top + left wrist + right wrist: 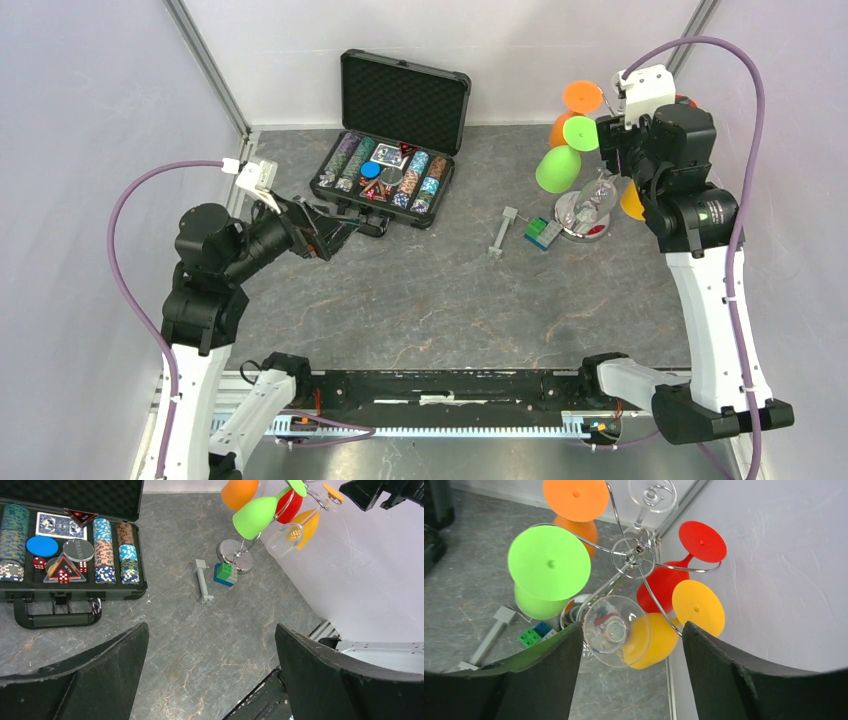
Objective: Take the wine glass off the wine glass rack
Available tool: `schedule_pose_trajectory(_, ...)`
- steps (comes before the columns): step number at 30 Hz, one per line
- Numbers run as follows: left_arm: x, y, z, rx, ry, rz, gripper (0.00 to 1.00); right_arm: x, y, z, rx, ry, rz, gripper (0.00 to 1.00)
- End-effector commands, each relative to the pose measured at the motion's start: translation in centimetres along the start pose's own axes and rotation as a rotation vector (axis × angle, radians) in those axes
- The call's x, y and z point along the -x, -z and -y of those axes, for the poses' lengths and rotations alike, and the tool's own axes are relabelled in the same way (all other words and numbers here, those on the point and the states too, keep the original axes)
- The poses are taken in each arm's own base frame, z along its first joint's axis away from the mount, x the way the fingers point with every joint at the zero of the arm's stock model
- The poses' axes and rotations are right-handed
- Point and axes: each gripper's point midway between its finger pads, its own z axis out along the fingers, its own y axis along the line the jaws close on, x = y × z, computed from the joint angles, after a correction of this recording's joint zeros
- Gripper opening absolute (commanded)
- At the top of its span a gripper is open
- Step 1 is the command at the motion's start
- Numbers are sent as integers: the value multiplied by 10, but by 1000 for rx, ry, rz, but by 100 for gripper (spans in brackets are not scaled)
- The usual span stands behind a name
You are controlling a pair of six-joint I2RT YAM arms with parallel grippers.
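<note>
Nothing off yet: right end effector (633,627) hung open, empty, over the clear wine glass (616,637) hanging on the rack (634,557) at the counter's (400,300) far right edge; left end effector (211,626) open, empty too.

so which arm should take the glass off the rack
Right: the right gripper, open, hangs just above the wine glass rack; the left gripper is far off, beside the poker case.

Open poker-chip case (405,98) at back — grey bar (502,232), toy bricks (543,232) nearby
</note>
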Motion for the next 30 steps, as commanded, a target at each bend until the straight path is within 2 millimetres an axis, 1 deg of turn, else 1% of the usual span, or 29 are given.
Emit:
schedule_pose_trajectory(1, 3, 1, -2, 11, -2, 20, 100, 0, -4, 11, -62, 43, -26, 74)
schedule_pose_trajectory(4, 0, 1, 0, 1, 5, 8, 100, 0, -11, -1, -23, 74, -37, 71)
schedule_pose_trajectory(6, -2, 0, 2, -16, 9, -3, 100, -2, -14, -6, -13, 75, -48, 71)
schedule_pose_trajectory(7, -3, -1, 2, -18, 13, -5, 100, -1, -14, -6, -15, 57, -47, 72)
schedule_pose_trajectory(10, -5, -6, -4, -2, 40, -4, 100, 3, -13, -9, -12, -39, -40, 86)
schedule_pose_trajectory(12, -8, -10, -8, 9, 63, -9, 100, 5, -14, -11, -9, -67, -42, 92)
schedule_pose_trajectory(16, -13, -18, -18, 38, 96, -20, 100, 2, -12, 15, -148, -159, -90, 97)
schedule_pose_trajectory(17, -14, -19, -20, 45, 103, -24, 100, 1, -14, 19, -152, -200, -87, 98)
schedule_pose_trajectory(20, -16, -24, -24, 53, 119, -32, 100, 2, -24, 22, -72, -359, -51, 98)
schedule_pose_trajectory(22, -15, -27, -25, 50, 127, -30, 100, -3, -28, 34, -53, -482, -41, 96)
schedule_pose_trajectory(23, -15, -29, -26, 48, 127, -29, 100, -10, -30, 40, -46, -547, -43, 95)
schedule_pose_trajectory(24, -16, -30, -26, 43, 123, -32, 100, -16, -26, 49, -56, -604, -32, 93)
schedule_pose_trajectory(27, -16, -33, -27, 38, 112, -35, 100, -23, -9, 58, -17, -751, 36, 91)
schedule_pose_trajectory(30, -12, -34, -29, 41, 98, -19, 100, -27, 5, 58, -13, -825, 66, 91)
